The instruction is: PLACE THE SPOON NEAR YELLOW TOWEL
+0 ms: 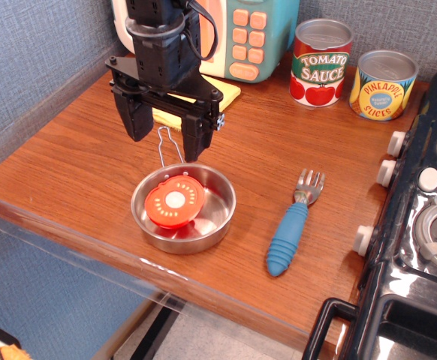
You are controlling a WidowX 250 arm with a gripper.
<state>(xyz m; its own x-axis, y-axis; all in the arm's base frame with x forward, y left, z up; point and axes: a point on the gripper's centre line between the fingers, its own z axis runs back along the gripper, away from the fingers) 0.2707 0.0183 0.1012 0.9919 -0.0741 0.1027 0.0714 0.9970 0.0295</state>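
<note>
The fork (292, 225) lies flat on the wooden counter right of the pan, its ribbed blue handle toward the front edge and its silver pronged head pointing back. The yellow towel (226, 93) lies at the back, mostly hidden behind my arm; only its right corner and a strip under the fingers show. My black gripper (165, 133) hangs open and empty above the pan's wire handle, left of the fork and well apart from it.
A steel pan (217, 212) holding a red tomato slice (173, 202) sits below the gripper. A tomato sauce can (321, 63) and a pineapple slices can (383, 85) stand at the back right. A toy stove (421, 217) borders the right; a toy microwave (245, 37) stands behind the towel.
</note>
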